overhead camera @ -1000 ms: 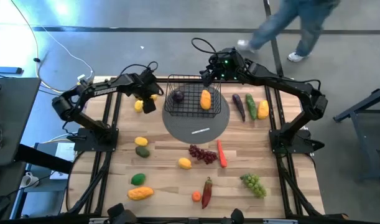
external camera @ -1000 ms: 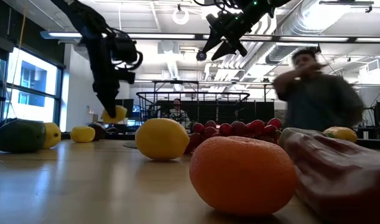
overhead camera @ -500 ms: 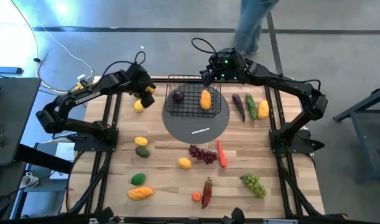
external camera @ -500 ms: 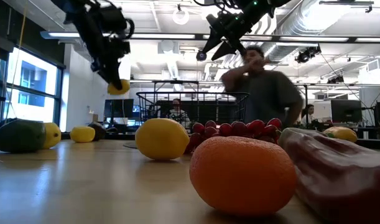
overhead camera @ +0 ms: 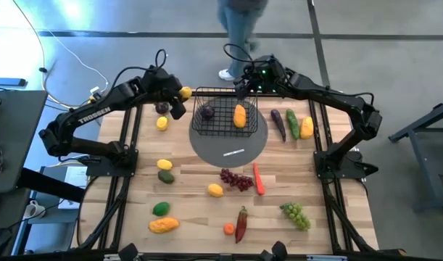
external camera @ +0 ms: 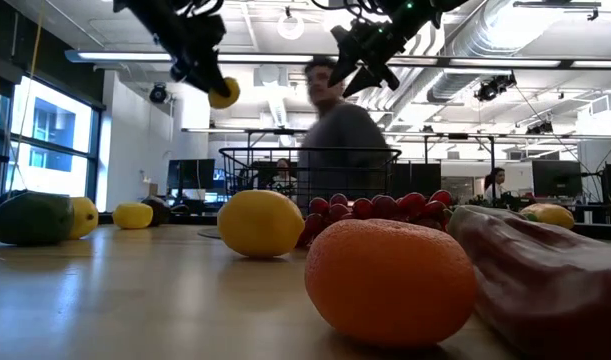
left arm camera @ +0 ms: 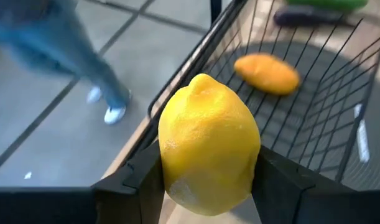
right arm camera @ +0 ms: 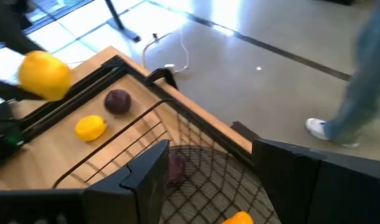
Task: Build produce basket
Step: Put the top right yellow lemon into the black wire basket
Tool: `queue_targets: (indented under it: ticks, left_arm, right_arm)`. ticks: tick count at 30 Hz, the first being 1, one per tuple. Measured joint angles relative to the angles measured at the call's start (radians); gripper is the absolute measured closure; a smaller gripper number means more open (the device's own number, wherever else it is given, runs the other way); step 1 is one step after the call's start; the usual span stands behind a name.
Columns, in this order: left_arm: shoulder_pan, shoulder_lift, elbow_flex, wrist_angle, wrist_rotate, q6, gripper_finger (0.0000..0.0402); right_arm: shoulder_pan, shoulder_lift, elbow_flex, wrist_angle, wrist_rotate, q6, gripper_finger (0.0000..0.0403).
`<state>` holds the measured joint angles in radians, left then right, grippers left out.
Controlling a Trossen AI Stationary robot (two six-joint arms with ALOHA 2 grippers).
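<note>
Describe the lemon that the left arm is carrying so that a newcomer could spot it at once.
Find the black wire basket at the table's far edge. Just off its left corner, the left gripper holds a yellow lemon up in the air. Another lemon and a purple plum lie on the wood nearby.

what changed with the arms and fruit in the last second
The left gripper, shut on a lemon, lifted it off the table and carried it toward the basket. The right gripper stayed open over the basket's rim; the other fruit didn't move.
</note>
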<state>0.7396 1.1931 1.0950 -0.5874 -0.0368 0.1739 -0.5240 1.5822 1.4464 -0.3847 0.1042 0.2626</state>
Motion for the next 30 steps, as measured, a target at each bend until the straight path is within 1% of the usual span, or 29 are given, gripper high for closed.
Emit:
queue_targets:
  ticks: [6, 14, 19, 24, 30]
  left_arm:
    - [-0.038, 0.002, 0.0, 0.118, 0.0, -0.037, 0.022]
    - [-0.07, 0.029, 0.001, 0.287, 0.003, -0.156, 0.022]
    - [-0.092, 0.073, 0.001, 0.363, 0.003, -0.208, 0.022]
    - [-0.093, 0.133, 0.001, 0.405, 0.008, -0.216, 0.022]
    - [-0.078, 0.214, 0.001, 0.497, 0.067, -0.213, 0.022]
  right_arm:
    - [-0.003, 0.0, 0.0, 0.0, 0.057, -0.003, 0.0192]
    - [-0.031, 0.0, 0.0, 0.0, 0.063, -0.031, 0.0192]
    - [-0.051, 0.0, 0.0, 0.0, 0.063, -0.056, 0.0192]
    - [-0.075, 0.0, 0.0, 0.0, 0.063, -0.054, 0.0192]
    - [-0.095, 0.0, 0.0, 0.0, 0.108, -0.029, 0.0192]
